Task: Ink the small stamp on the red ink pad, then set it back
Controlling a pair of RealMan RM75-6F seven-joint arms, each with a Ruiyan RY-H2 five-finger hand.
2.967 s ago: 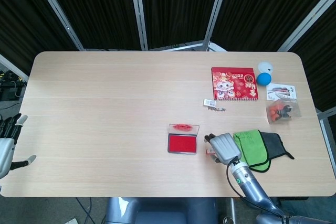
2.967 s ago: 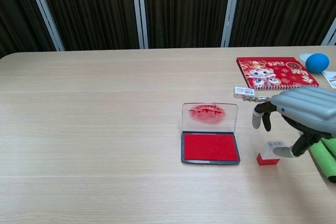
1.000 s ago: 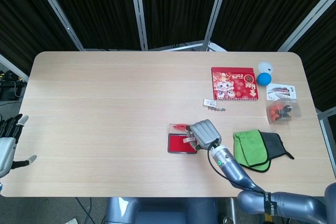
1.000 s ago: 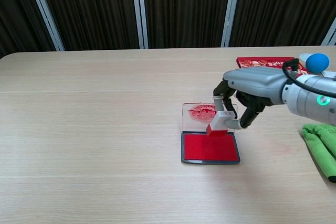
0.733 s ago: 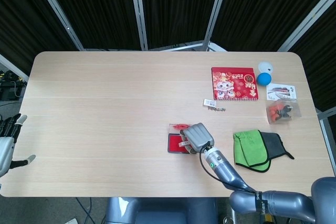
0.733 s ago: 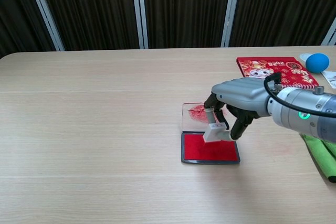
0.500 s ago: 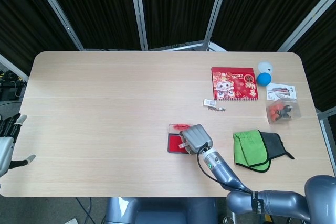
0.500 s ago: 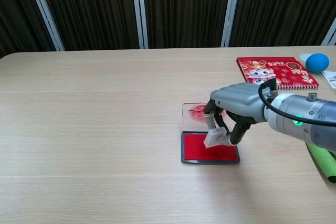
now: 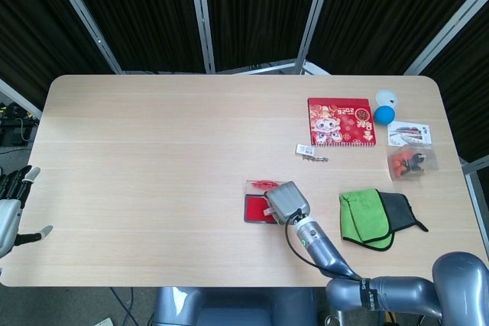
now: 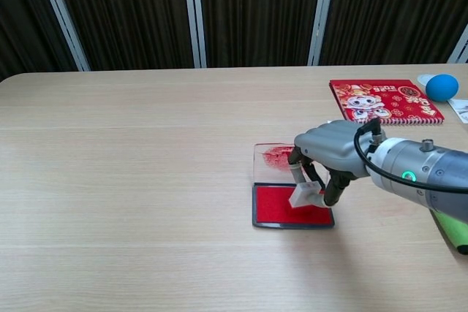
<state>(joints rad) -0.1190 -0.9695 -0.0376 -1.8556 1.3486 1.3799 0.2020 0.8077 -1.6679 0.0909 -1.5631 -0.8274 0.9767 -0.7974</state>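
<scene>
The red ink pad [image 10: 280, 206] lies open near the table's front middle, its clear lid [image 10: 277, 160] standing up behind it with red smears. My right hand [image 10: 329, 153] pinches the small stamp [image 10: 303, 195] and presses it down on the pad's right half. In the head view the right hand [image 9: 286, 201] covers the pad's right side [image 9: 255, 208] and hides the stamp. My left hand [image 9: 9, 208] hovers off the table's left edge, fingers spread, holding nothing.
A green cloth [image 9: 365, 214] on a dark one lies right of the pad. A red booklet [image 9: 341, 121], a blue ball [image 9: 383, 115], a small keychain tag [image 9: 306, 150] and a clear packet [image 9: 412, 161] sit at the back right.
My right hand picked the stamp up from beside the green cloth, carried it left over the pad and lowered it onto the red surface. The left hand stayed put.
</scene>
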